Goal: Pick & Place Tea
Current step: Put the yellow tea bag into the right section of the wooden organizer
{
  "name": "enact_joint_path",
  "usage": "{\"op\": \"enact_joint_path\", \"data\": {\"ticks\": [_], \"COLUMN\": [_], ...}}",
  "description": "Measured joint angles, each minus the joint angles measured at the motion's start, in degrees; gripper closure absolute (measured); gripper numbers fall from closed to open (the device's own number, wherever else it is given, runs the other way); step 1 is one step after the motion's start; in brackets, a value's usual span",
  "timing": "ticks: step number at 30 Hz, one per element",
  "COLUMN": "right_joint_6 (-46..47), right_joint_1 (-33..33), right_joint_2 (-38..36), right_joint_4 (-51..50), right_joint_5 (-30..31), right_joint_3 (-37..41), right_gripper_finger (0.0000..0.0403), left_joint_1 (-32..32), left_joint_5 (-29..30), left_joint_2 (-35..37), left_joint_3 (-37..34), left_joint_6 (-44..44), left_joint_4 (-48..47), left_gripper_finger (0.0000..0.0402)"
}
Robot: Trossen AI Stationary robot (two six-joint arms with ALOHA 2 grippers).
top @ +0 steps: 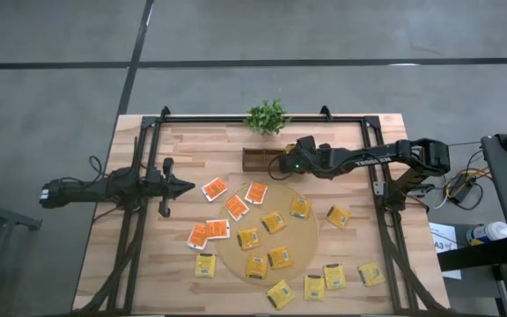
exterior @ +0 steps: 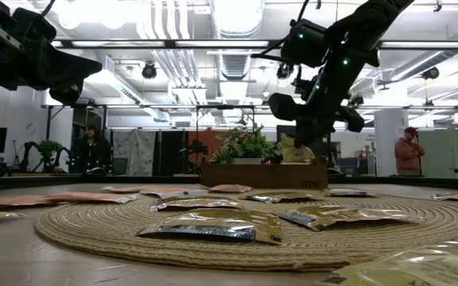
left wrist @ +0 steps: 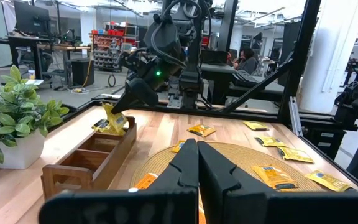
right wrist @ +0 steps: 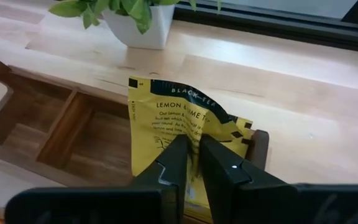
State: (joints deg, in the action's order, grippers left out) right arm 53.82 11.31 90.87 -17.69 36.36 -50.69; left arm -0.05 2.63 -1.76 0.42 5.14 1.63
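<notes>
The right wrist view alone shows print on the yellow tea packet [right wrist: 179, 121]: "BLACK TEA" and "LEMON". There the right hand [right wrist: 192, 163] pinches the packet's lower part between its fingers, holding it upright over the end compartment of the wooden tray [right wrist: 61, 127], the compartment farthest from the tray's handle cut-out. From above, that packet is mostly hidden under the hand, only a small yellow edge showing, and the right arm is seen, stretched from the table's right edge toward the tray [top: 260, 161] by the small potted plant [top: 268, 116]. The left wrist view shows the right hand [left wrist: 118, 111] angled steeply down, the packet [left wrist: 112, 121] hanging at the tray's [left wrist: 89, 158] far end. The left hand [top: 187, 186] is pressed together and hovers level near the table's left side. The other tea packets, yellow [top: 274, 222] and orange-red [top: 236, 207], lie scattered on and around the round woven mat [top: 311, 231].
</notes>
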Motion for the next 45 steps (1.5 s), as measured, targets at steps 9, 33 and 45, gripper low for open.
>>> {"op": "enact_joint_path", "data": {"ticks": [9, 33, 45], "right_joint_6": [0.3, -9.8, -24.8], "right_joint_1": [0.2, 0.6, -3.3], "right_joint_2": [0.0, -3.2, -9.9], "right_joint_4": [0.0, 0.0, -4.9], "right_joint_5": [-0.3, -0.2, -0.6], "right_joint_3": [1.2, -2.4, -13.5], "right_gripper_finger": [0.0325, 0.0278, 0.0299], "left_joint_1": [0.0, 0.0, 0.0], "left_joint_5": [0.0, 0.0, 0.0], "left_joint_2": [0.0, 0.0, 0.0], "left_joint_3": [0.0, 0.0, 0.0], "left_joint_6": [0.0, 0.0, 0.0], "left_joint_4": [0.0, 0.0, 0.0], "left_gripper_finger": [0.0402, 0.0402, 0.0402]}}
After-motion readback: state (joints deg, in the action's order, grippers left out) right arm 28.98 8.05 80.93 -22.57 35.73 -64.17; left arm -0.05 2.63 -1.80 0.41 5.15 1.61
